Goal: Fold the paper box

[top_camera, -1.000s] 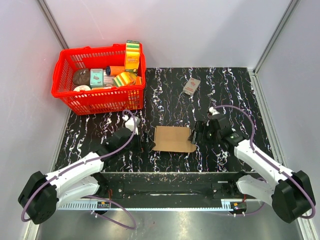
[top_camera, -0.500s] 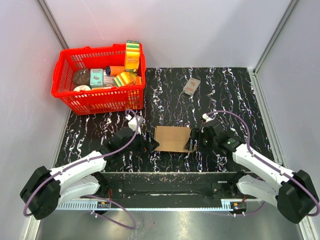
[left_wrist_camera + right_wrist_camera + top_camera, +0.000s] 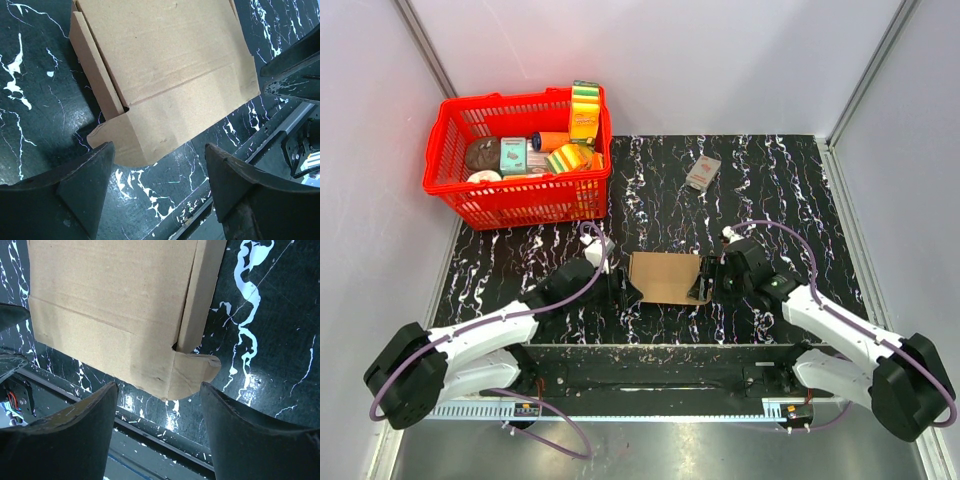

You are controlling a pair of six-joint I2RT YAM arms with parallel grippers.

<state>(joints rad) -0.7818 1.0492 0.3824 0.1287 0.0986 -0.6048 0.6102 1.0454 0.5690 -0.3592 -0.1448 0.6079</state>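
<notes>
Brown cardboard, the paper box (image 3: pixel 665 278) lies flat on the black marbled worktop (image 3: pixel 780 190), towards its near edge and roughly midway between the two arms, with its long axis running left to right. The coming move turns on that axis, as I judge it. Each short end faces one arm, the left pincer (image 3: pixel 623 290) just beside the left end and the right pincer (image 3: pixel 708 278) just beside the right end, so neither arm is markedly nearer. Both pincers stand wide and hold nothing. From the left wrist, the box stretches away ahead of the fingers (image 3: pixel 75 190), and its near-left corner, with a small folded tab (image 3: pixel 112 142), sits in the gap between them. Whether cardboard touches either finger I cannot tell. The right wrist shows the mirror of this: the rounded corner tab (image 3: pixel 197 369) lies between the spread fingers, and the sheet runs off towards the left of the scene. A squeeze at either end would likely catch those end flaps.
</notes>
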